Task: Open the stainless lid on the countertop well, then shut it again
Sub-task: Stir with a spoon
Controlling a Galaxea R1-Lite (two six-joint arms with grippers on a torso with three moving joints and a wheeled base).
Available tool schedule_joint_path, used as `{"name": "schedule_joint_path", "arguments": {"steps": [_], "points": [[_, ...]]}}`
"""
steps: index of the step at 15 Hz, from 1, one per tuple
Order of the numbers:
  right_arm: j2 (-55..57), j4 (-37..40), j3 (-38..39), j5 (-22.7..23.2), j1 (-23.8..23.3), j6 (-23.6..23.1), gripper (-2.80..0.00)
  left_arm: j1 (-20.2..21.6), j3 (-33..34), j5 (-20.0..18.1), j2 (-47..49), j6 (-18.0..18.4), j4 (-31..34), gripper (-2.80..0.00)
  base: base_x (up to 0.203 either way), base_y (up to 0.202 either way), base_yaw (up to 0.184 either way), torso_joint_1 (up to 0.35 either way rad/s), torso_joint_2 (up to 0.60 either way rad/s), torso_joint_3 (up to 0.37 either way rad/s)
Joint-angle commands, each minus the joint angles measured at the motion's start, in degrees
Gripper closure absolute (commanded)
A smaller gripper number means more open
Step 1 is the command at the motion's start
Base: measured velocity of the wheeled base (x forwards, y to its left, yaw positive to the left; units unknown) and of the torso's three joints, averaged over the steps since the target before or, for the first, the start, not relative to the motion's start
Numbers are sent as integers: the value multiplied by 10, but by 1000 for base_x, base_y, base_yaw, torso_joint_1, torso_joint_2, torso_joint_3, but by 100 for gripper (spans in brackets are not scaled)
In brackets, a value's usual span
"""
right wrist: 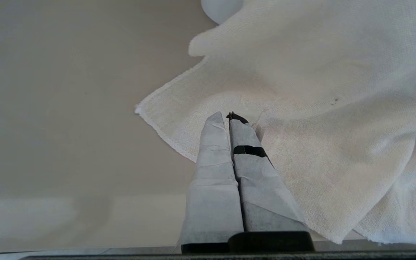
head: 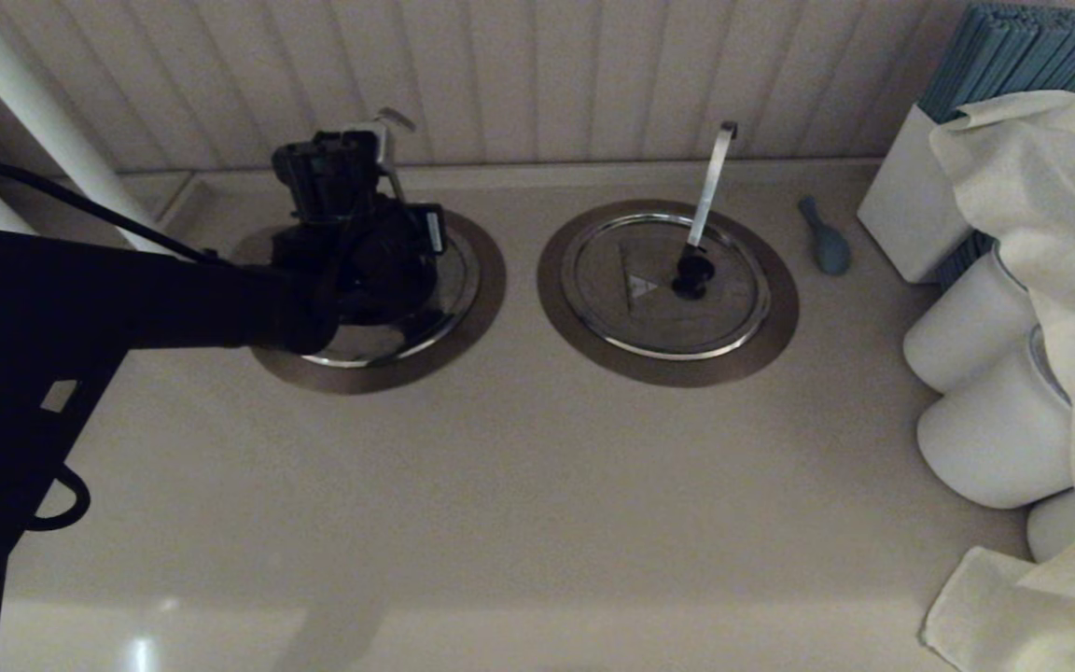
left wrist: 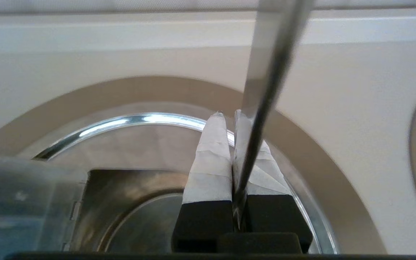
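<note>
The stainless lid [head: 379, 347] lies in the left countertop well, ringed by the brushed collar [head: 489, 280]. My left arm hides most of it. Its thin grey hooked rod [head: 395, 119] rises toward the wall. My left gripper [head: 386, 201] sits over the lid and is shut on the rod [left wrist: 265, 86], which runs between the taped fingers [left wrist: 211, 151]. In the left wrist view the shiny rim [left wrist: 121, 122] curves just beyond my left gripper [left wrist: 228, 115]. The knob is hidden. I cannot tell whether the lid is lifted. My right gripper [right wrist: 226, 116] is shut, empty, above a white cloth [right wrist: 320, 108].
The twin lid [head: 666, 285] with its bright flat strip [head: 711, 182] lies closed to the right. Further right are a blue object [head: 825, 238], a white box of blue sticks [head: 911, 205], white rolls [head: 976, 327] and a draped cloth [head: 1051, 243]. The panelled wall stands close behind.
</note>
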Motion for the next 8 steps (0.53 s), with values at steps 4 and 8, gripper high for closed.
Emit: {"name": "schedule_joint_path", "arguments": {"steps": [4,8], "points": [[0,0,0,1,0,0,0,42,-13,-2,17,7,-2,0,0,0,0,0,0,0],[0,0,0,0,0,0,0,80,-21,-4,5,8,4,0,0,0,0,0,0,0]]}}
